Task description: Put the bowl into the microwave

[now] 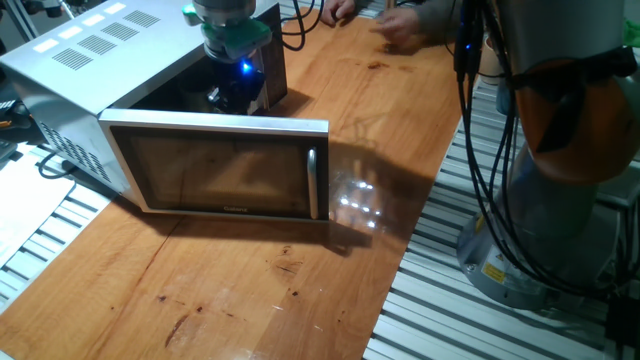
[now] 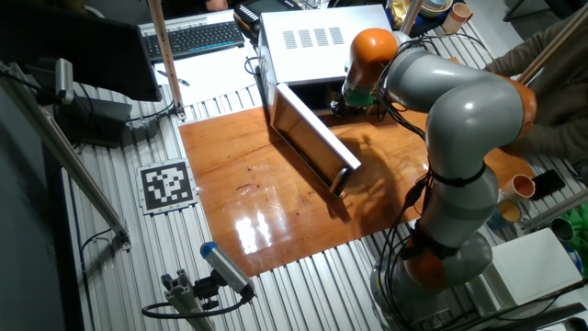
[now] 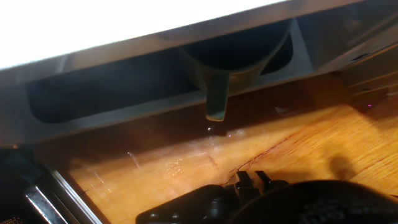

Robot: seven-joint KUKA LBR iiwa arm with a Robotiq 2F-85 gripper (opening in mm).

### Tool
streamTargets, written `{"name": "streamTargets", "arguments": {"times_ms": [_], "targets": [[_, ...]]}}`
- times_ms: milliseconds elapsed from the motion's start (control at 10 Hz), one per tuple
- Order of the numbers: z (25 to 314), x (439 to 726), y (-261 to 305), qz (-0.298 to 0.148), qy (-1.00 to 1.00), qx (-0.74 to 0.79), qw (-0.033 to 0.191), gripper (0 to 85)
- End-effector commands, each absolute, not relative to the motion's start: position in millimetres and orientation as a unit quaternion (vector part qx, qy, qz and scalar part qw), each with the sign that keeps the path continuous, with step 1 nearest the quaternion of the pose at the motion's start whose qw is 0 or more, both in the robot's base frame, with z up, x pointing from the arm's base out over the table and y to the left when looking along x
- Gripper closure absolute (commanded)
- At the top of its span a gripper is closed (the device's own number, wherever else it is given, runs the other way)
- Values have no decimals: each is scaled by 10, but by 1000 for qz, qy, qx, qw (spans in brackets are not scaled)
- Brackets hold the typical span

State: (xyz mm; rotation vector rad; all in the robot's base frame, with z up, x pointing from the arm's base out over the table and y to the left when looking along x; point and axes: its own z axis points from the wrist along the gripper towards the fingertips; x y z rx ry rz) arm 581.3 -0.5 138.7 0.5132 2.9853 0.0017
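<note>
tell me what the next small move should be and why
Probably finish closing the gripper. The door stands open, and the hand view shows the bowl, handle hanging down, right at the cavity mouth above the wooden table. The grip itself isn't visible.

The boxy silver-white microwave (image 2: 317, 46) sits at twelve o'clock on the wooden table (image 2: 248, 184), its dark glass door (image 2: 310, 142) swung open; the grey-and-orange arm (image 2: 459, 138) reaches inside from three o'clock.

Grey arm (image 2: 459, 119), orange joint bands, black cables (image 1: 478, 150), blue wrist light (image 1: 245, 68)
</note>
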Motion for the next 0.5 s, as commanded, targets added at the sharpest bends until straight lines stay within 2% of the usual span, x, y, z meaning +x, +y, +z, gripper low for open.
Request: {"name": "streamTargets", "arguments": {"times_ms": [0, 400], "targets": [[1381, 5817, -6, 0, 984, 167, 56, 850], [1361, 5867, -46, 1, 986, 158, 56, 850]]}}
